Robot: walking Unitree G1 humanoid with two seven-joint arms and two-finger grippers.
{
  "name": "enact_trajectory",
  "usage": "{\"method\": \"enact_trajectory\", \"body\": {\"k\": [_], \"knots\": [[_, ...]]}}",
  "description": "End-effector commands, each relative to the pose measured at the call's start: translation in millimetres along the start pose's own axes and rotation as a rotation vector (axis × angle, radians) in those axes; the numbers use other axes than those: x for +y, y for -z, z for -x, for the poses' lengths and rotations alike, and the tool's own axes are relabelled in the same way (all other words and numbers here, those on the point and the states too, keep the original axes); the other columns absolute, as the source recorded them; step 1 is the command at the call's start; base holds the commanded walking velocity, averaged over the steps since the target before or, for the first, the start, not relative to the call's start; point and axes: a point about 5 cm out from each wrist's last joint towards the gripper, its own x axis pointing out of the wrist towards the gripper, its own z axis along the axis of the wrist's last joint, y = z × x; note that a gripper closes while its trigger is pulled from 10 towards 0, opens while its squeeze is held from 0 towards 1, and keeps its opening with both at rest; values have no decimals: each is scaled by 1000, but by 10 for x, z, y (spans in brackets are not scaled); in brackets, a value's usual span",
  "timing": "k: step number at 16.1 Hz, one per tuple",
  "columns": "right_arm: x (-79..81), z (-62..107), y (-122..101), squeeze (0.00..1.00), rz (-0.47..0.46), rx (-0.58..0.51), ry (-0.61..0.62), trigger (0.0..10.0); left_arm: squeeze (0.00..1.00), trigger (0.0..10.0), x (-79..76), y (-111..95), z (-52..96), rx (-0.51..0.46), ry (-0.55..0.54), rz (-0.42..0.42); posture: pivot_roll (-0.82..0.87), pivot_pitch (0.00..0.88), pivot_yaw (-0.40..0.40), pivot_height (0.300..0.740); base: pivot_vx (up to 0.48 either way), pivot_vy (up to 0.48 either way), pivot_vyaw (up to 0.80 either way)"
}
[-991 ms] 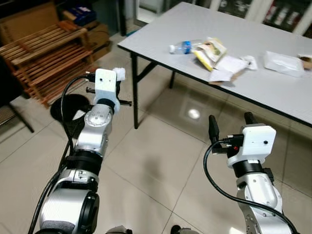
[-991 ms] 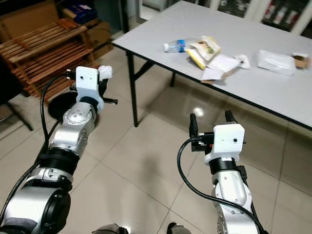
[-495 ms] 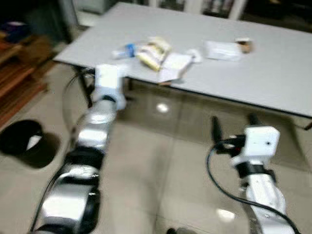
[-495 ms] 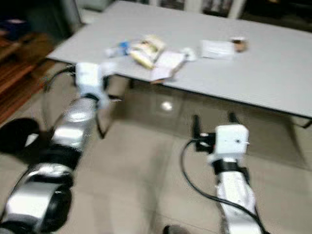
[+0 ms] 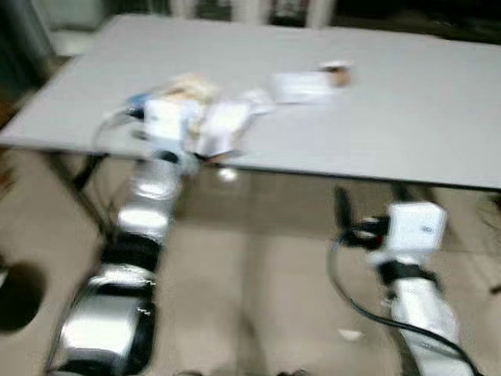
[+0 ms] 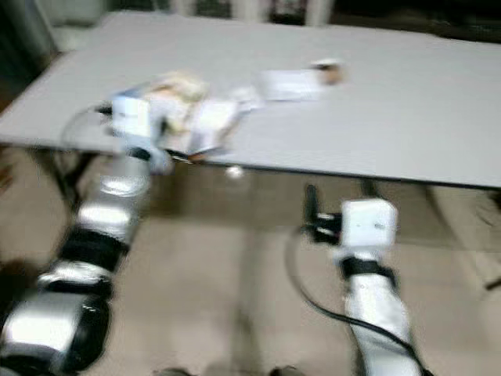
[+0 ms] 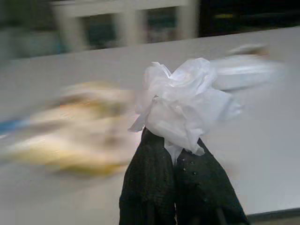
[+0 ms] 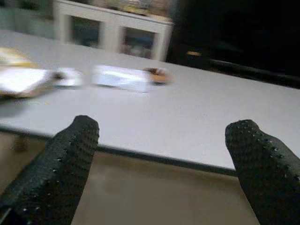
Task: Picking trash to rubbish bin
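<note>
Left gripper (image 7: 174, 176) is clamped on a crumpled tissue (image 7: 183, 105); right gripper (image 8: 164, 164) gapes empty. I'd keep that pinch tight until over the bin.

Long grey table (image 5: 407, 117) on dark legs (blurred), glossy beige tiled floor (image 5: 258, 298), glass-fronted cabinets (image 8: 112, 33) behind.

A wide grey desk (image 5: 407, 102) with a dark edge stands on the beige tiled floor (image 5: 258, 298). On the desk lie a blurred heap of yellow and white wrappers (image 5: 200, 110), a flat white packet (image 5: 301, 86) and, touching it, a small brown thing (image 5: 340, 76).
</note>
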Motion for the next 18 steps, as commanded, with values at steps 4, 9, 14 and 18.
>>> {"method": "enact_trajectory", "body": {"k": [4, 9, 14, 18], "knots": [[42, -12, -61, 0, -5, -31, -11, 10000, 0, 10000, 20, 214, 257, 50, 35, -19, 146, 110, -21, 740, 378, 0, -800], [63, -43, -84, 0, -3, -56, -47, 10000, 0, 10000, 7, 412, 642, 94, 70, -47, 179, 112, -40, 740, 184, 0, -160], [47, -111, -96, 0, 6, -67, -80, 10000, 0, 10000, 96, 456, 940, 105, 169, -186, 213, 110, -67, 740, 0, 0, 0], [29, -99, -176, 0, 44, -79, -148, 10000, 0, 10000, -43, 404, 872, 70, 220, -207, 192, 95, -64, 740, 0, 0, 0]]}}
